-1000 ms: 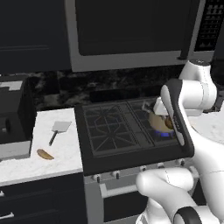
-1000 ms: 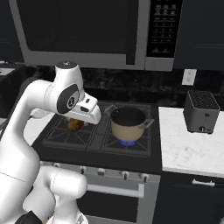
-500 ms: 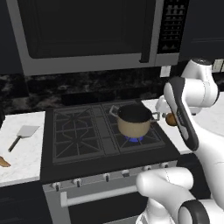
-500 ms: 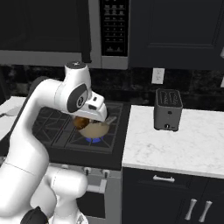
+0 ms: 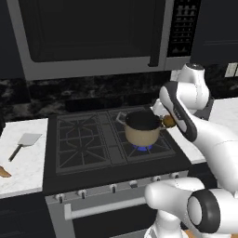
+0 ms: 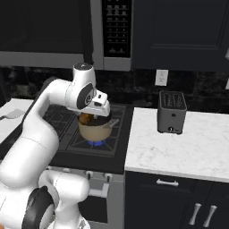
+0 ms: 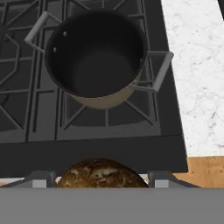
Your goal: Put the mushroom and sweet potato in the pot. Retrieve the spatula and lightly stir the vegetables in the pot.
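Observation:
My gripper (image 7: 101, 180) is shut on the mushroom (image 7: 101, 174), a dark brown lump between the two fingertips (image 7: 41, 180). In the left base view the mushroom (image 5: 168, 121) hangs just right of the pot (image 5: 142, 128), about at rim height and off to the side of the opening. The tan pot (image 7: 96, 57) stands on the stove's right front burner, its dark inside bare. On the left counter lie the spatula (image 5: 25, 142) and, nearer the front edge, the orange-brown sweet potato (image 5: 3, 172). From the right base view, the mushroom (image 6: 85, 119) shows over the left part of the pot's opening.
A blue flame (image 5: 145, 147) burns under the pot. A microwave (image 5: 93, 37) hangs over the stove. A toaster (image 6: 172, 112) stands on the white marble counter (image 6: 188, 147) to the stove's right. Wood floor (image 7: 205, 173) shows past the stove's front edge.
Both base views have slid right along the kitchen, so the camera moved; the stove and pot sit more central in the left one now. The mushroom stays in the gripper beside the pot.

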Robot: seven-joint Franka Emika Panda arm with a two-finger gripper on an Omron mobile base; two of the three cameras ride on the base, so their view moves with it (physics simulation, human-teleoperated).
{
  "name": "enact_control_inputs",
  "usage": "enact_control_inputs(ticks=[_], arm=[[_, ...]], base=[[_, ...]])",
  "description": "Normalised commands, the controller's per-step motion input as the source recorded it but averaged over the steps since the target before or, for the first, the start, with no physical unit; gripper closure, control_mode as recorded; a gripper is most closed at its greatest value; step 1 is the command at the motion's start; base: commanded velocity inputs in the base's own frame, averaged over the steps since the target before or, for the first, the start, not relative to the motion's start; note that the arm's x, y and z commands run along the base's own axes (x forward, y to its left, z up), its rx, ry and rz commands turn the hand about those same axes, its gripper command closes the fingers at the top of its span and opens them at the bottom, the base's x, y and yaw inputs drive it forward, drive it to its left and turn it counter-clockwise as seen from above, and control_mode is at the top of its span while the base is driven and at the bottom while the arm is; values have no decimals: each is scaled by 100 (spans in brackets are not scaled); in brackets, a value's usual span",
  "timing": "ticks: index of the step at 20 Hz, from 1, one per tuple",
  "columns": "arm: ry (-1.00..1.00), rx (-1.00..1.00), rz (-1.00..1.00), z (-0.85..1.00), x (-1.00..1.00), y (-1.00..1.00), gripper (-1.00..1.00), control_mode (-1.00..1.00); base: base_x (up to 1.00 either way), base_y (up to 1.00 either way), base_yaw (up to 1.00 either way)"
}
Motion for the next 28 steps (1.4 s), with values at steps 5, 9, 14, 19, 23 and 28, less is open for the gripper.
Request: enact_control_inputs(ticks=[5, 9, 14, 19, 23, 28], arm=[[0, 0, 0, -50, 75, 16, 100, -100], [0, 0, 0, -44, 64, 15, 100, -100], [1, 0, -1, -33, 52, 6, 100, -100], [4, 0, -2, -28, 42, 1, 100, -100], [2, 0, -1, -23, 28, 0, 100, -100], [0, 0, 0, -16, 4, 5, -100, -100]], base=[[0, 0, 0], [0, 0, 0], [0, 0, 0], [0, 0, 0], [0, 0, 0], [0, 0, 0]])
